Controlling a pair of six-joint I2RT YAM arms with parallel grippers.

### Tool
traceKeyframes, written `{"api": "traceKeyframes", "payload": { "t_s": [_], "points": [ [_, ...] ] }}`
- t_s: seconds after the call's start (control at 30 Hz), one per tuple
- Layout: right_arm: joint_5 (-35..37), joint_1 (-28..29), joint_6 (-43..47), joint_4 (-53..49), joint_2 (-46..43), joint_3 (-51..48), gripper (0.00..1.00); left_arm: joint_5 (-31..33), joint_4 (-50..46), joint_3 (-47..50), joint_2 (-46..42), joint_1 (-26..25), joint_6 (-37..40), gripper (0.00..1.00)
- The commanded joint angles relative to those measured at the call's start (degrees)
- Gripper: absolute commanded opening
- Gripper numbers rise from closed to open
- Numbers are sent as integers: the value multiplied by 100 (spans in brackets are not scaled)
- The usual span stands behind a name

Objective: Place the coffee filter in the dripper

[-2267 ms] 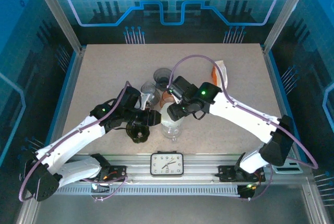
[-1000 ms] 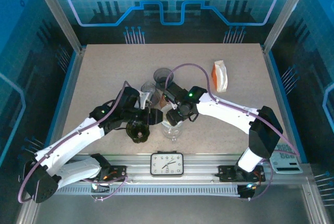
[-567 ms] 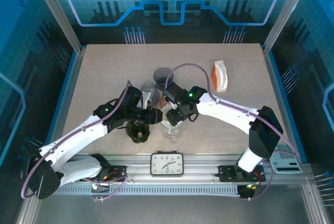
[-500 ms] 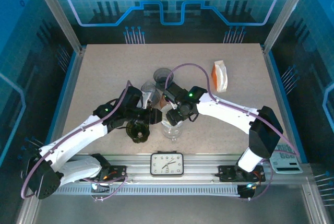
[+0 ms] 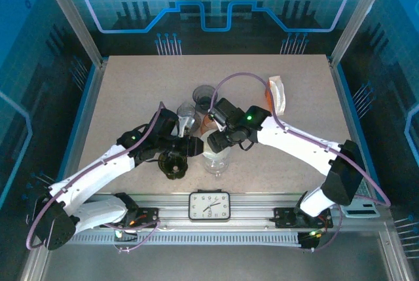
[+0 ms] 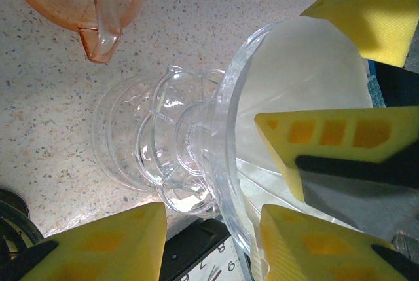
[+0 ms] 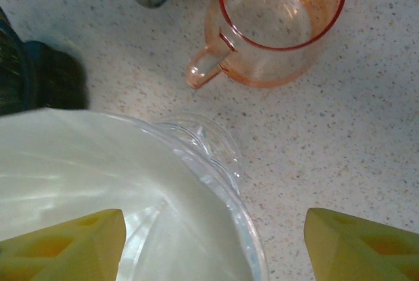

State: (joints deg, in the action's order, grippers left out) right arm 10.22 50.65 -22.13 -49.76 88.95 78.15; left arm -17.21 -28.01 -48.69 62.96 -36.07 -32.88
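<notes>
The coffee filter [image 7: 85, 156] lies inside the glass dripper [image 6: 154, 156], its white paper against the cone wall. In the overhead view the dripper is low in the middle of the table [image 5: 131, 91], between my two wrists.

In my left wrist view the dripper's long axis runs across the frame, with the ribbed foot toward the left and the wide mouth toward the right. The filter's open side faces right with it, and its creases narrow toward the foot.

My left gripper [image 6: 213, 207] is spread, with one yellow finger at the lower left, one at the lower right and the dripper's rim between them. I cannot tell whether the right-hand finger touches the glass. My right gripper [image 7: 215, 212] is spread wide over the filter and holds nothing. An orange cup [image 7: 281, 25] stands at the upper right of that wrist view.
</notes>
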Motion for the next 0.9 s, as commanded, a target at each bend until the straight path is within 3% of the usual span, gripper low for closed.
{"api": "traceKeyframes", "payload": {
  "t_s": [0.0,0.87],
  "points": [
    [-204,-12,-133,-96,129,80,74,-19,-42,-30,-75,-30,36,44],
    [-34,17,-50,1,607,-283,73,-83,65,129,-53,-26,-21,43]
  ]
}}
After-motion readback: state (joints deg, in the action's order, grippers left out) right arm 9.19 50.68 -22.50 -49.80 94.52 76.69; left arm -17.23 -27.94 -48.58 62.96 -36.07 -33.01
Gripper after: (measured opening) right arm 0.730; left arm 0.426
